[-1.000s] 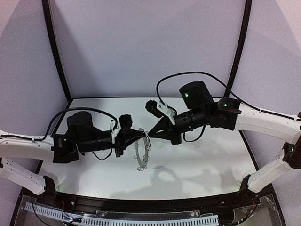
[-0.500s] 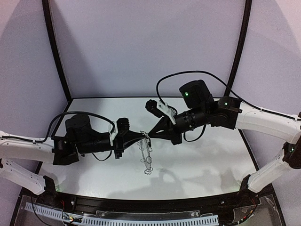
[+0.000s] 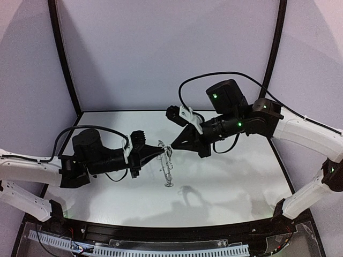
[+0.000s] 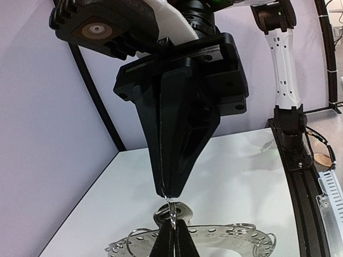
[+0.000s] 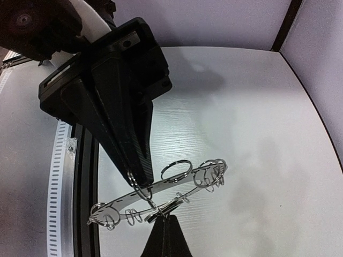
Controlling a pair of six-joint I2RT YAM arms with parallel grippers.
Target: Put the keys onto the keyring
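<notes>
Two black robot arms are meeting tip to tip above the middle of the white tabletop (image 3: 236, 182), about midway between its left and right edges and well in from the near edge; the threading step looks to be in hand, with the key being worked onto the ring rather than fetched or set down; the left gripper (image 3: 160, 152) is reaching in from the left with its jaws pressed together, pinching the rim of the keyring (image 3: 168, 170), a flat light silvery ring fringed with small wire loops; the ring is hanging edge-on below the two tips, clear of the tabletop and throwing a shadow toward the near edge; the right gripper (image 3: 172, 145) is pointing down and leftward from the far right, its jaws also pressed together with no gap showing; in the left wrist view its tip is nipping a thin wire loop (image 4: 170, 203), and the key (image 4: 172, 214), a tiny metal-looking piece, is sitting just under that tip against the ring's rim; whether that loop belongs to the key or to the ring's fringe is too small to tell, as is whether the key is already threaded on; the next move is probably calling for a small, careful twist or slide of the right tip along the loop while the left is holding the ring steady, since both pinches are on thin wire and a slip could drop the key onto the tabletop.
</notes>
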